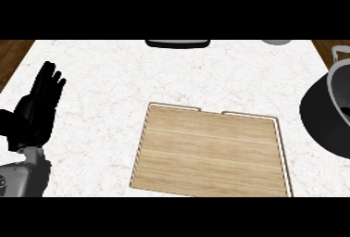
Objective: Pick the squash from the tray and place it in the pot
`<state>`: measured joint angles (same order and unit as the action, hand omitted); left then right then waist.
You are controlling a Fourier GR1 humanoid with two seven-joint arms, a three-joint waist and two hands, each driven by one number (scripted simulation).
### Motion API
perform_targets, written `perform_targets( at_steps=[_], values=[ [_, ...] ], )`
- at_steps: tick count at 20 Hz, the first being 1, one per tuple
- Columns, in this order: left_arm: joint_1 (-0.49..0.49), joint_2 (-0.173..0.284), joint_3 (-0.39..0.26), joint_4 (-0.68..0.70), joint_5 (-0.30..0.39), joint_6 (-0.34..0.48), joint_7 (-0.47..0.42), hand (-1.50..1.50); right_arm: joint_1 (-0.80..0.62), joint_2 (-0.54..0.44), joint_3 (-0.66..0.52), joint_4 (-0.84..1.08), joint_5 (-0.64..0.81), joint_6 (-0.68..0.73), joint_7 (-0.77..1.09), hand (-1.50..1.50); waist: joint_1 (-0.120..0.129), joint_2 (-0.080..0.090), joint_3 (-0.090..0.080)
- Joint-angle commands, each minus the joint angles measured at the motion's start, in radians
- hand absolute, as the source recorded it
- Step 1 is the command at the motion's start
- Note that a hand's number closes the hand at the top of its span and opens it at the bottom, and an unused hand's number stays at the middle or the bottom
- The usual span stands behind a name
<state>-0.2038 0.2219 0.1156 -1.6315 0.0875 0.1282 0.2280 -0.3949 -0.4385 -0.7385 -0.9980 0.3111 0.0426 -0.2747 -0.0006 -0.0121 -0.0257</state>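
Pale wood makes up the tray (pixel 212 152), which lies flat on the white marbled bench (pixel 171 74) with bare boards. Right of the tray, cut by the view's edge, stands the dark pot (pixel 327 121) with its grey rim. The squash shows nowhere. Left of the tray, the left robot hand (pixel 40 109) rests open, fingers straight, holding nothing.
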Motion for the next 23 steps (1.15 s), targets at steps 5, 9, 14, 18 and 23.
perform_targets(
  at_steps=[5, 9, 14, 18, 23],
  values=[
    [-0.007, 0.008, 0.009, -0.031, 0.002, 0.002, 0.033, 0.00, 0.066, -0.173, -0.148, 0.187, -0.170, 0.171, -0.118, -1.50, 0.004, 0.015, 0.028],
    [-0.003, -0.007, 0.021, 0.019, 0.009, -0.004, -0.008, 0.00, 0.124, -0.209, -0.160, 0.246, -0.202, 0.238, -0.187, -1.50, 0.000, 0.015, 0.027],
    [0.025, -0.019, 0.001, -0.007, -0.004, -0.016, -0.008, 0.00, 0.104, -0.390, -0.148, 0.470, -0.210, 0.333, -0.259, -1.50, 0.009, 0.015, 0.027],
    [-0.031, -0.034, -0.002, 0.060, -0.037, 0.009, -0.027, 0.00, 0.145, -0.444, -0.143, 0.504, -0.238, 0.381, -0.290, -1.50, 0.003, 0.014, 0.027],
    [-0.022, 0.015, 0.047, -0.021, 0.022, -0.035, 0.047, 0.00, 0.142, -0.512, -0.127, 0.651, -0.225, 0.404, -0.399, -1.50, 0.010, 0.015, 0.028]
  ],
)
